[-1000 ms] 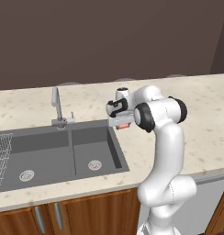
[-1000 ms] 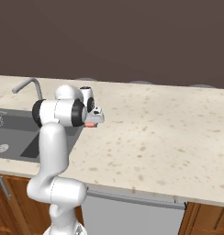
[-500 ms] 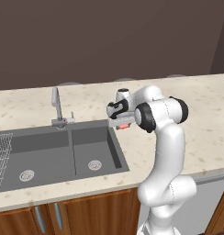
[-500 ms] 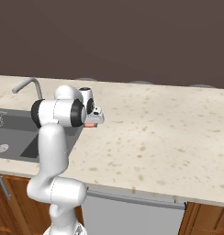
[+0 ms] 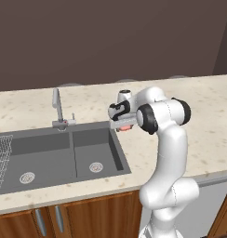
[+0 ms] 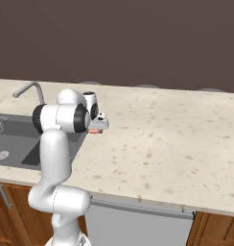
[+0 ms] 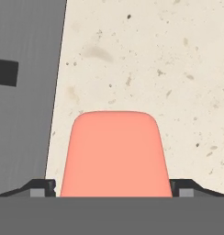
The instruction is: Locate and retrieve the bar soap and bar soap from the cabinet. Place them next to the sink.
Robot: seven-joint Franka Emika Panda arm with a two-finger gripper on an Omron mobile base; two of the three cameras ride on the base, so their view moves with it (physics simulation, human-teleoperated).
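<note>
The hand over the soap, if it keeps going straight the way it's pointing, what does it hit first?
Probably the beige speckled countertop, just beside the sink's rim. The hand points down at it with the bar soap loose between its opened fingers. Height above the counter is unclear.

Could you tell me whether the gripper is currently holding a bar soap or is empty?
Empty. In the hand view the bar soap sits loose between the opened fingers of the gripper, on the counter beside the sink.

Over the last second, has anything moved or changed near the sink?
Yes, the grip changed. The claw has opened around the bar soap, let go on the counter just beside the sink, and the base has not moved.
</note>
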